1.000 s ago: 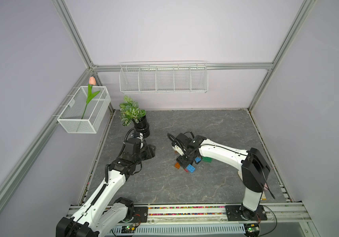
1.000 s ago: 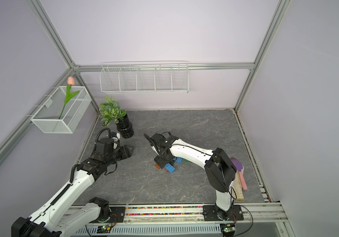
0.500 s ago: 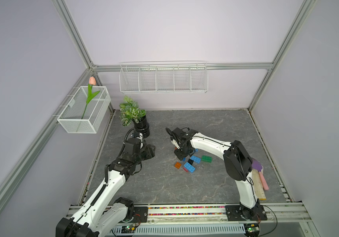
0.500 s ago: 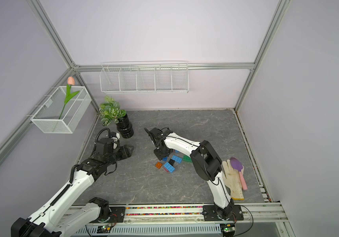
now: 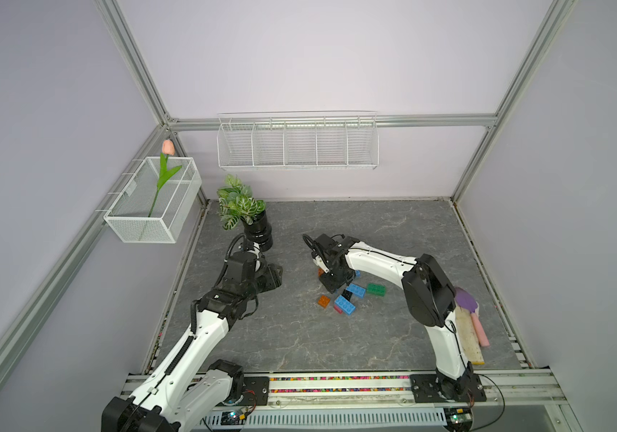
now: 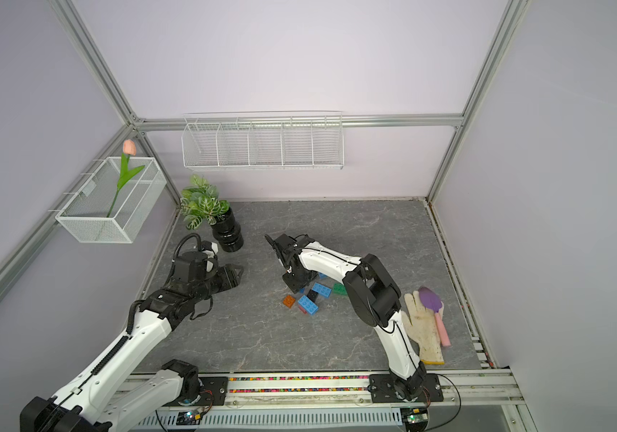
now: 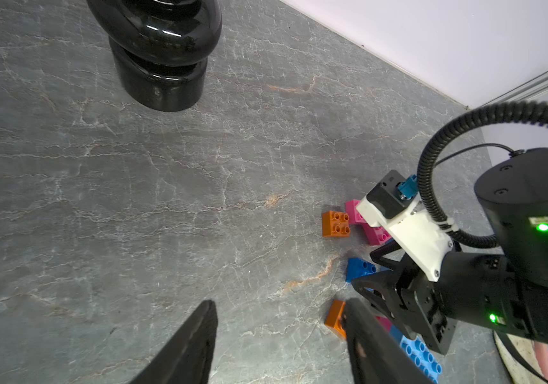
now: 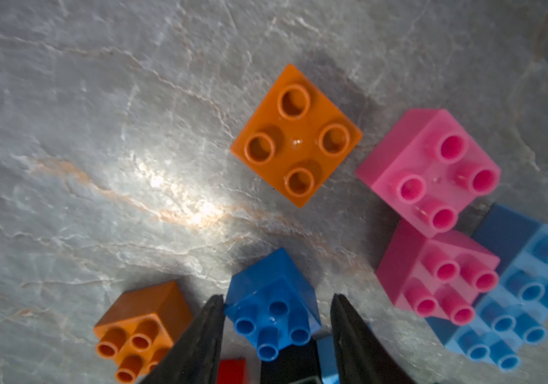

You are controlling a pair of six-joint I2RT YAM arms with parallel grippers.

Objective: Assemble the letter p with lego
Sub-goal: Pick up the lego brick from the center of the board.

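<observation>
The lego lies in a loose cluster mid-floor: orange (image 5: pixel 324 301), blue (image 5: pixel 345 305) and green (image 5: pixel 376 288) bricks show in both top views. In the right wrist view my right gripper (image 8: pixel 277 319) points down with its jaws straddling a blue square brick (image 8: pixel 272 309). One finger touches a corner of it and the other stands a little off. Around it lie two orange squares (image 8: pixel 296 134), two pink squares (image 8: pixel 428 169), a light blue oblong (image 8: pixel 515 299), and red and black pieces. My left gripper (image 7: pixel 279 319) hangs open over bare floor, left of the cluster.
A black pot with a plant (image 5: pixel 258 232) stands just behind the left gripper. A work glove (image 6: pixel 425 329) and a purple trowel (image 6: pixel 430 299) lie by the right arm's base. Two wire baskets (image 5: pixel 297 142) hang on the walls.
The right arm's elbow has swung in towards the middle, uncovering the glove. Its jaws have narrowed around the blue square brick. The left arm has not moved.
</observation>
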